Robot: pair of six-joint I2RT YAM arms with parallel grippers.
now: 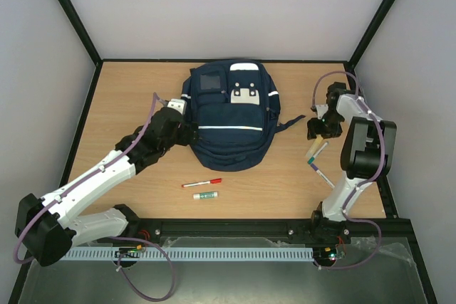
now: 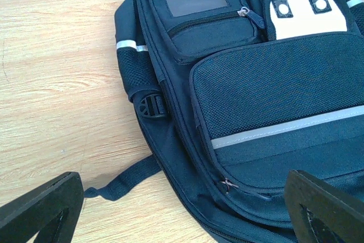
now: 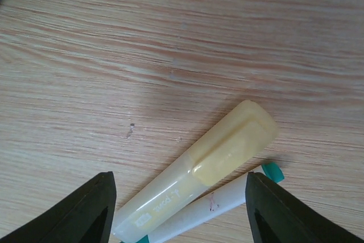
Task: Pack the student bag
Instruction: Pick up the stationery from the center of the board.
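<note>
No legible text in any view. Yellow highlighter (image 3: 227,146), lying between the fingers of the right gripper (image 3: 179,197), bears small white print, too blurred to read. White pen (image 3: 210,206) just beside it: faint red mark, unreadable.

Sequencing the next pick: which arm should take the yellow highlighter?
Right. The right hand is open with the yellow highlighter between its fingers in the wrist view; the left hand is open over the student bag, on the bag's other side.

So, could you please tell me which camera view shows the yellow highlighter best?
Right wrist: the yellow highlighter lies close up, with its cap and label visible. Top external shows it only as a small sliver; left wrist shows none of it.
</note>
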